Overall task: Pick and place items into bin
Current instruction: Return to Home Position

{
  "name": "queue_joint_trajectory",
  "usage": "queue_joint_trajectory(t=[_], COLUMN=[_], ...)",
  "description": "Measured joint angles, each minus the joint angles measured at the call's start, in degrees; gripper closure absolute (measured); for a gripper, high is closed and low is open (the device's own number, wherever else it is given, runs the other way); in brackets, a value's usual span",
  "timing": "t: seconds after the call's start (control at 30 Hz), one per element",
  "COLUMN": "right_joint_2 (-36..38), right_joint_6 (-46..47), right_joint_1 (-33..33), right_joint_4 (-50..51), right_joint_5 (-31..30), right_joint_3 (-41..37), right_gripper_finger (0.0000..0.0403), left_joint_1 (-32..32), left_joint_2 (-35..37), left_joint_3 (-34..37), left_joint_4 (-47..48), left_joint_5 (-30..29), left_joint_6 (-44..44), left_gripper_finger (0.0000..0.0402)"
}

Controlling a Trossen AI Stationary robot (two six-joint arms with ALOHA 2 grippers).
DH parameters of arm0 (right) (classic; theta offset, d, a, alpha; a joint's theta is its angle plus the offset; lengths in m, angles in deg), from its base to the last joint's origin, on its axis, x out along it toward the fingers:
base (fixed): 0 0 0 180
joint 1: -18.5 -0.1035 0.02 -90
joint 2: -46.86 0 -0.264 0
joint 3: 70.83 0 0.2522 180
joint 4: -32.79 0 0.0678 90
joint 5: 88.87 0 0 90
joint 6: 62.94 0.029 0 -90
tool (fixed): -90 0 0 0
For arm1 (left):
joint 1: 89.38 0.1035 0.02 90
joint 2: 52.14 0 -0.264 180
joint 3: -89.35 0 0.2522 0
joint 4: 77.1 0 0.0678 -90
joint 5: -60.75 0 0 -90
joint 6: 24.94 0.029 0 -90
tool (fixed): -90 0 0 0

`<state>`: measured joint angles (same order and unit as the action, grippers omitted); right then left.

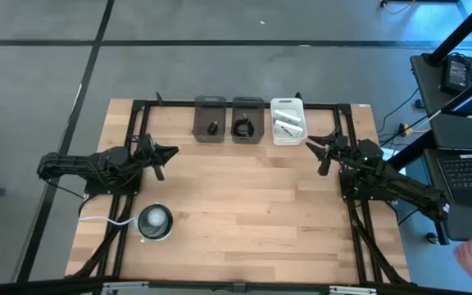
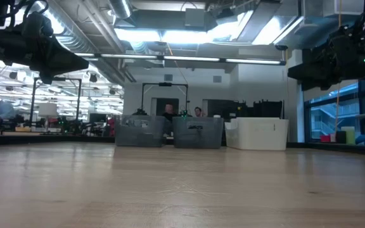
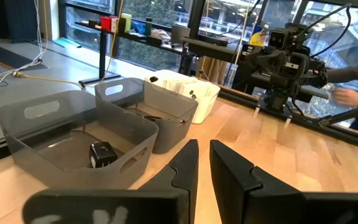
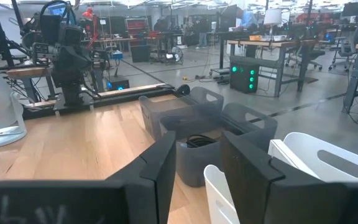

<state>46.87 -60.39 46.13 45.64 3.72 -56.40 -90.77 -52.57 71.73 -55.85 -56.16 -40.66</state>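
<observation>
Two flat white packets (image 1: pixel 285 127) lie inside the white bin (image 1: pixel 288 101) at the table's (image 1: pixel 244 205) far edge. Just beside the white bin, a grey bin (image 1: pixel 248 100) holds the small coiled black cable (image 1: pixel 244 128). One place farther from the white bin, a second grey bin (image 1: pixel 210 99) holds the tiny black block (image 1: pixel 212 129).

The right gripper (image 1: pixel 308 145) hangs above the table near the white bin's front corner, its fingers (image 4: pixel 157 168) partly open and holding nothing. The left gripper (image 1: pixel 174 151) hangs well apart from the white bin, past the grey bins' side, its fingers (image 3: pixel 185 168) with only a narrow gap between them and nothing held.

A white lamp-like device with a white cord (image 1: pixel 97 220) sits far from the white bin, toward the table's near edge on the left arm's side.
</observation>
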Motion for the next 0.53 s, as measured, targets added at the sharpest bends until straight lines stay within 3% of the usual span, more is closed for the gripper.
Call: queue_joint_trajectory(t=[0.53], right_joint_2=[0.0], right_joint_6=[0.0], right_joint_1=[-0.02], right_joint_4=[-0.01], right_joint_5=[0.0], right_joint_3=[-0.02], right_gripper_finger=[0.0272], left_joint_1=[0.01], left_joint_2=[0.0], left_joint_3=[0.0], left_joint_4=[0.0], left_joint_5=[0.0], left_joint_6=[0.0], left_gripper_finger=[0.0363])
